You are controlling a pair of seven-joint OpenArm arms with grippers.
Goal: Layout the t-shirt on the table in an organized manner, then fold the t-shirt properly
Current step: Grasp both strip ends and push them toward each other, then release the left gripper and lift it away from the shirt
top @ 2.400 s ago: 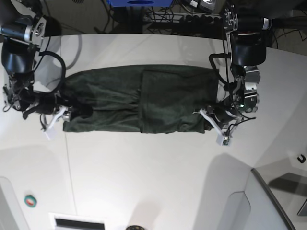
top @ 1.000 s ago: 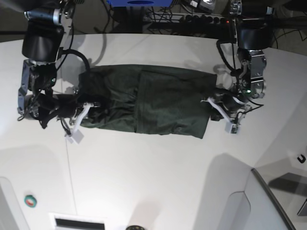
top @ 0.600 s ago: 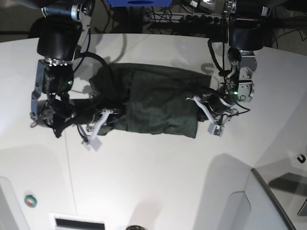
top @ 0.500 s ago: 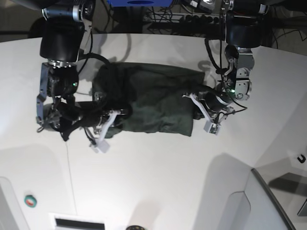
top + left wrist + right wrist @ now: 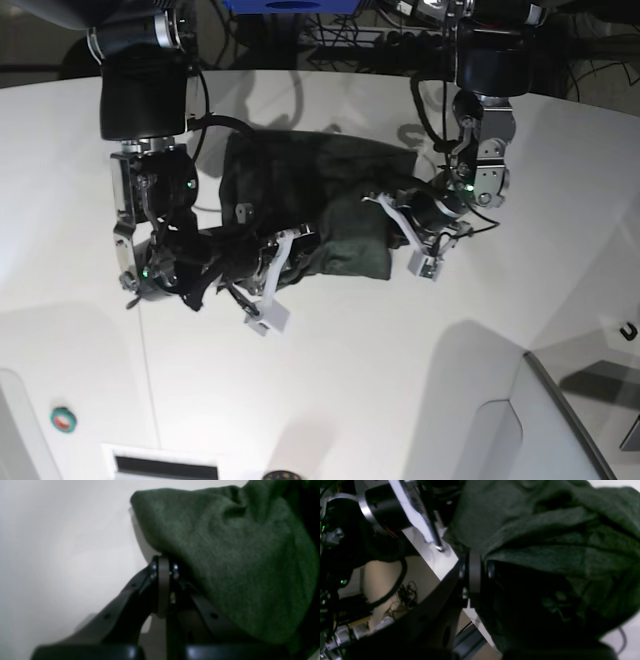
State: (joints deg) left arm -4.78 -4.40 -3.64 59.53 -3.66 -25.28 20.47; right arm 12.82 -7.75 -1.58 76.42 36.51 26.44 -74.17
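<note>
T-shirt (image 5: 320, 205) lies bunched mid-surface (image 5: 330, 380), its ends drawn much closer together than a second ago. Both arms have swung inward: left gripper (image 5: 405, 225) and right gripper (image 5: 268, 262) each keep jaws clamped on fabric. A green disc (image 5: 63, 419) sits far off.

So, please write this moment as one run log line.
phase: folding | left gripper: shut on t-shirt | right gripper: shut on t-shirt | t-shirt bunched on table

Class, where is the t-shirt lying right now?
In the base view the t-shirt lies bunched on the table's far middle, between the right gripper and left gripper, both clamped on it.
</note>
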